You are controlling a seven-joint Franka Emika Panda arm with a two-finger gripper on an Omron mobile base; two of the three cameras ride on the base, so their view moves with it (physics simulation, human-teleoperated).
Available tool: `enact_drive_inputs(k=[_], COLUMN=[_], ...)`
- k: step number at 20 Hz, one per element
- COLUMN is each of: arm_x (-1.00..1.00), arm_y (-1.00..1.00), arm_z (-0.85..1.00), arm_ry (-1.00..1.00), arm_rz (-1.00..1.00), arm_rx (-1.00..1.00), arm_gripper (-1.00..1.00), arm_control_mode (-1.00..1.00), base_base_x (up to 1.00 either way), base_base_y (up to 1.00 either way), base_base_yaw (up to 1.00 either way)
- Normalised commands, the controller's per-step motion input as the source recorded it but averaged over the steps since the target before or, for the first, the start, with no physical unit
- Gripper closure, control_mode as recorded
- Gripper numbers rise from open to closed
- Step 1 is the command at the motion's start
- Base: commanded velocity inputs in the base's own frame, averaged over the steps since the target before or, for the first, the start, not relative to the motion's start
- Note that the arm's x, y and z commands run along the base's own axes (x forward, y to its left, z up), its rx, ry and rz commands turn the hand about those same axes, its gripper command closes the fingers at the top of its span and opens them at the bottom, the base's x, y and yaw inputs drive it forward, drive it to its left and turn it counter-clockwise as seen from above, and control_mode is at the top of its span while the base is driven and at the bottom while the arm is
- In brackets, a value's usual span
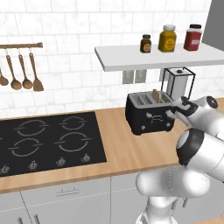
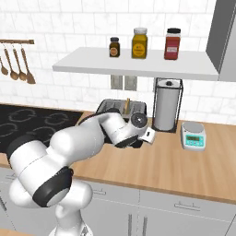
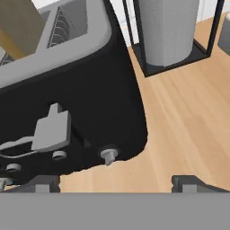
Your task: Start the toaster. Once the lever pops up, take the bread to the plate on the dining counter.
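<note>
While open, pincer (image 3: 116,183) faces toaster (image 3: 76,103).

arm: reaching forward, bent | gripper (image 3: 115,182): fingers wide apart (empty)

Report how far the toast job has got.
Done: the bread stands in a toaster slot, and the arm has reached the toaster front. In hand: the open claw sits low before the lever, holding nothing; the lever has not been pressed yet. Left: pressing the lever down, the pop-up, then lifting the bread and carrying it to the plate.
</note>
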Motion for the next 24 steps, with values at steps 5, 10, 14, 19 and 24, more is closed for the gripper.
enact_drive_inputs(k=[5,10,14,19,24], arm_x=[0.33,0.0,-0.1,0.0,0.0], arm_y=[-0.07,-0.49,-0.23,0.0,0.01], arm_z=[-0.15,0.49,0.56,0.49,-0.02], arm_ry=[0.0,-0.06,0.0,0.0,0.15], arm_rz=[-0.1,-0.14,-0.1,-0.04,0.0], arm_rx=[0.01,0.09,0.13,0.16,0.15], arm_gripper=[-1.0,-1.0,-1.0,-1.0,-1.0], arm_control_mode=[-1.0,-1.0,-1.0,-1.0,-1.0], base_base_x=[0.0,0.0,0.0,0.0,0.0], base_base_y=[0.0,0.0,0.0,0.0,0.0], base_base_yaw=[0.0,0.0,0.0,0.0,0.0])
